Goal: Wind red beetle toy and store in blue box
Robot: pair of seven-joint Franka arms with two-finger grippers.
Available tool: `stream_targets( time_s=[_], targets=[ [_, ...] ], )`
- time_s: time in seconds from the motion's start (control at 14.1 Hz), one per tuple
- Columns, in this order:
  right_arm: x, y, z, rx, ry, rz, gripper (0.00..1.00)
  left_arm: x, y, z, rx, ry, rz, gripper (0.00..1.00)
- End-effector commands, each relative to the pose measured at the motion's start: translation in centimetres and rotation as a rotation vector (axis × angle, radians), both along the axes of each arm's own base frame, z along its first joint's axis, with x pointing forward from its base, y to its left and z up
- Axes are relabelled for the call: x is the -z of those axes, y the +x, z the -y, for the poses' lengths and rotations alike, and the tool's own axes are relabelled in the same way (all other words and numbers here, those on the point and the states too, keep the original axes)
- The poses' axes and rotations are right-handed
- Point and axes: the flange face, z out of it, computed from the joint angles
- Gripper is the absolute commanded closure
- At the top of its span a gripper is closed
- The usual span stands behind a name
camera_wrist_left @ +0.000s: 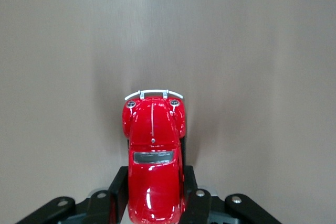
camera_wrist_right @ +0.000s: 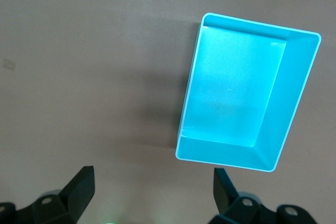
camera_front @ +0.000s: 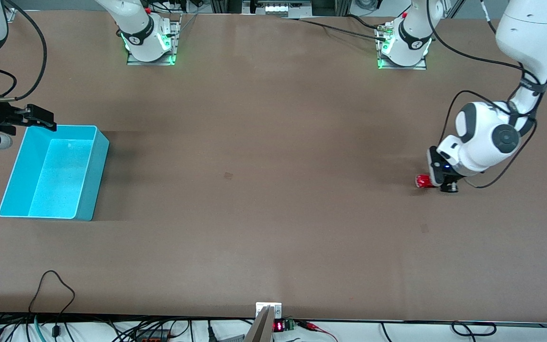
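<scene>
The red beetle toy [camera_front: 423, 181], tiny and glossy with a silvery bumper, is low at the tabletop near the left arm's end. My left gripper [camera_front: 438, 183] is shut on it. In the left wrist view the black fingers [camera_wrist_left: 118, 188] press both sides of the red beetle toy [camera_wrist_left: 154, 145], whose nose points away from the left gripper [camera_wrist_left: 156, 184]. The blue box [camera_front: 94, 176], a light cyan bin with nothing in it, stands at the right arm's end. My right gripper [camera_front: 41, 118] hangs open over the box's corner. In the right wrist view the right gripper [camera_wrist_right: 153, 184] holds nothing, with the blue box [camera_wrist_right: 295, 103] ahead.
The brown table [camera_front: 264, 190] stretches wide between toy and box. Both arm bases [camera_front: 150, 42] stand along the edge farthest from the front camera. Cables and a small clamp [camera_front: 268, 311] line the nearest edge.
</scene>
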Motion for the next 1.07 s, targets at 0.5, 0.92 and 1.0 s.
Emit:
stream_targets(
  time_s=[0.5, 0.92, 1.0],
  targets=[
    [-0.3, 0.0, 0.0, 0.008, 0.005, 0.008, 0.0, -3.6, -1.0, -4.2, 0.196, -0.024, -0.105, 0.0],
    [-0.3, 0.0, -0.1, 0.008, 0.005, 0.008, 0.0, -18.9, 2.3, 10.5, 0.365, -0.077, 0.002, 0.0],
    [-0.3, 0.0, -0.1, 0.006, 0.005, 0.008, 0.0, -19.4, 2.5, 12.4, 0.365, -0.113, 0.015, 0.0]
  ],
)
